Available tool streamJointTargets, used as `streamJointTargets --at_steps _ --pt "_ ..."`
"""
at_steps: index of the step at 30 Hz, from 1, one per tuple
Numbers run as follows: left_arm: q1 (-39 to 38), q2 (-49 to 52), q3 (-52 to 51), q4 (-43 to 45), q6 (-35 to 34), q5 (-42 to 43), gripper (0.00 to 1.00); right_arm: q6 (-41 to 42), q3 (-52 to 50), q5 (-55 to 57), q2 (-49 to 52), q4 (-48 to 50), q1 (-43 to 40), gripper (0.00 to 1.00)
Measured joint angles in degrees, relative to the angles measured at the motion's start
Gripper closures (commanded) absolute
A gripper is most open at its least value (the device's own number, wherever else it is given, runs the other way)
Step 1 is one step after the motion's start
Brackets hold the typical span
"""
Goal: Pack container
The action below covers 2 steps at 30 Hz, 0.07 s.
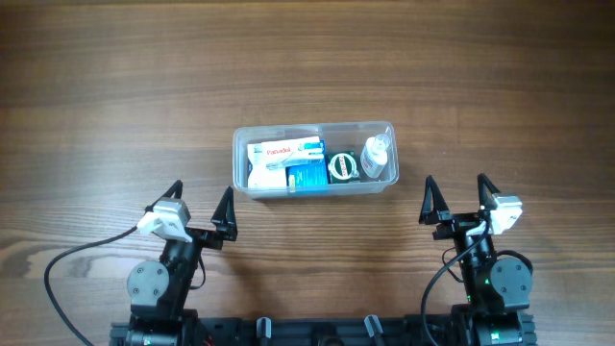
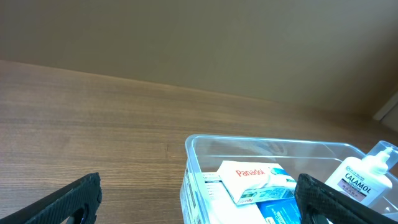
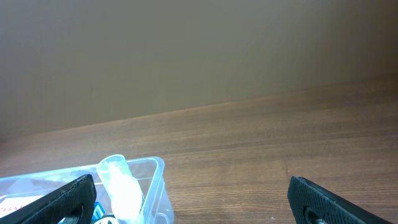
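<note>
The clear plastic container (image 1: 240, 159) stands at the table's middle. It holds a white Panadol box (image 1: 274, 154), a blue box (image 1: 306, 176), a small round green item (image 1: 342, 168) and a small white bottle (image 1: 375, 157). The left wrist view shows the container (image 2: 193, 149), the Panadol box (image 2: 252, 177) and the bottle (image 2: 364, 177). The right wrist view shows the container's corner (image 3: 158, 171) and the bottle (image 3: 121, 183). My left gripper (image 1: 199, 207) is open and empty, near and left of the container. My right gripper (image 1: 459, 197) is open and empty, near and right of it.
The wooden table (image 1: 307, 77) stretches round the container. Cables run from both arm bases at the near edge. A plain wall rises behind the table in both wrist views.
</note>
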Motion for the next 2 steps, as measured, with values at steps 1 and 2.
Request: streamJointTargets --at_steps 1,2 --pt "0.00 0.00 0.00 0.00 0.00 -0.02 0.00 0.00 0.00 0.00 0.00 0.00 0.00 0.00" --pt "0.00 0.00 0.00 0.00 0.00 0.00 0.00 0.00 0.00 0.00 0.00 0.00 0.00 0.00"
